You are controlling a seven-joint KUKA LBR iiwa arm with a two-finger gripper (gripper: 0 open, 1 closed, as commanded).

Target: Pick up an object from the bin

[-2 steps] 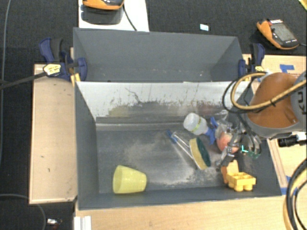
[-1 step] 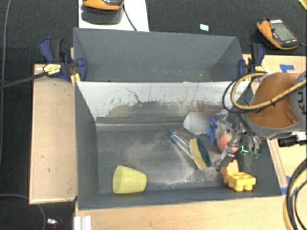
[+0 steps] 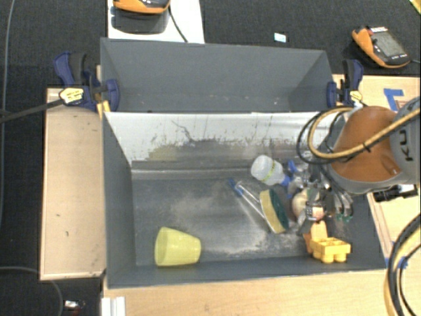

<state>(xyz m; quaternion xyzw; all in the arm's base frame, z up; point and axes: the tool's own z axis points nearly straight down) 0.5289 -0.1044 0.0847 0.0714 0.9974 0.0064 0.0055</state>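
My gripper (image 3: 308, 201) is low in the right part of the bin, under the arm's orange cover. Just left of it lies a yellow sponge with a dark green face (image 3: 275, 210), tilted on edge. A yellow plastic block (image 3: 327, 246) sits right below the gripper, near the bin's front right corner. A white plastic bottle (image 3: 266, 169) lies up and to the left of the gripper. A clear tube with a blue end (image 3: 242, 194) rests slantwise beside the sponge. Nothing shows held in the gripper.
A pale yellow cup (image 3: 176, 247) lies on its side at the bin's front left, far from the gripper. The arm and its looped cables hang over the bin's right wall.
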